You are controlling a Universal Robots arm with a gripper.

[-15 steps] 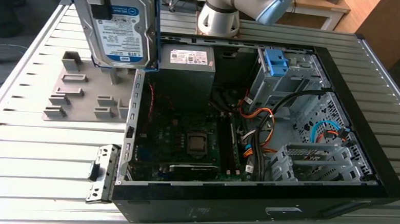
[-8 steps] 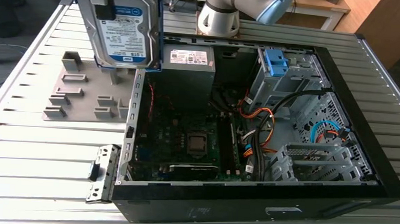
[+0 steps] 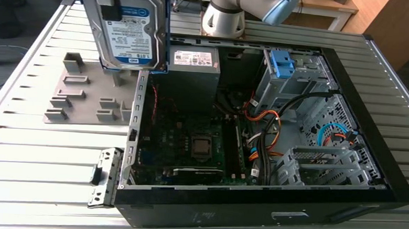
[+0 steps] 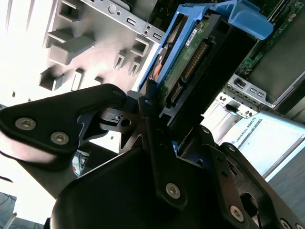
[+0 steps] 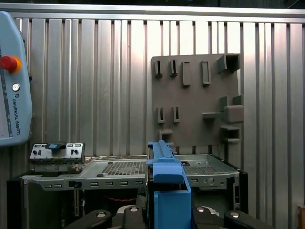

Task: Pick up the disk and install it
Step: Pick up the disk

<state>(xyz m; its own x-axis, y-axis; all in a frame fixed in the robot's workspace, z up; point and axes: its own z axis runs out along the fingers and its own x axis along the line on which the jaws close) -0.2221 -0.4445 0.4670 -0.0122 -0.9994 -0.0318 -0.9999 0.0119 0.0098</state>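
Ribbed metal table (image 3: 20, 152), open computer case (image 3: 255, 217) lying on it; disk aloft, not yet installed.

Clamped firmly between the jaws of the gripper (image 4: 188, 124): the disk (image 3: 130, 34), label facing out, blue bracket (image 5: 167, 191) round its edges. Pick-up judged done; seating inside the case left to do. Below the jaws, the case's side-wall rim and the grey holder plate (image 3: 79, 95). Just beyond, the power-supply box (image 3: 193, 66), close by. Farther off, the drive cage (image 3: 297, 82) with blue latch (image 3: 280, 63), loose cables (image 3: 274, 123) beside it. Open air above the case; likely tight at the cage mouth.
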